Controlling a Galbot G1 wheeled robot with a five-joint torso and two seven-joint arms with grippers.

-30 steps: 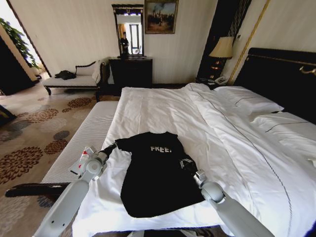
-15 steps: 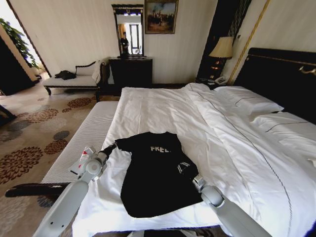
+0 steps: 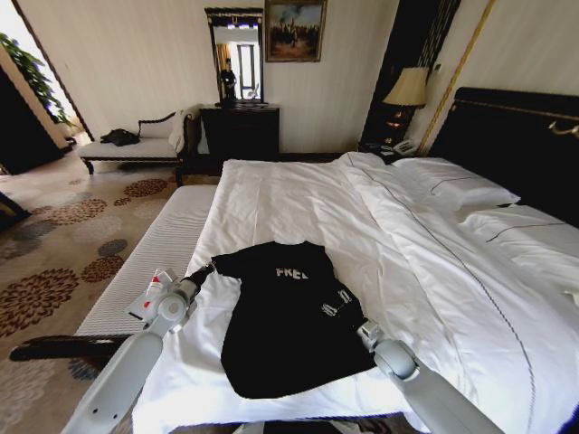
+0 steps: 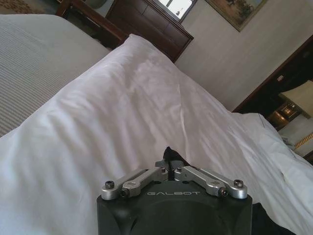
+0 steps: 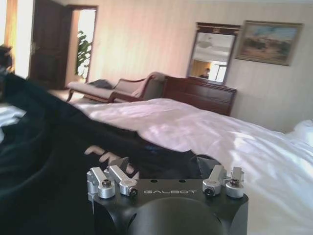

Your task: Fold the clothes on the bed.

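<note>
The right gripper, now letting go of the T-shirt's right sleeve, has drawn it inward over the chest. Left gripper pins the other sleeve at the bed's left edge. Next likely: release flat

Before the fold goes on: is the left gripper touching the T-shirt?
Touching. In the left wrist view the left gripper has its fingers closed together on a tip of black T-shirt cloth.
</note>
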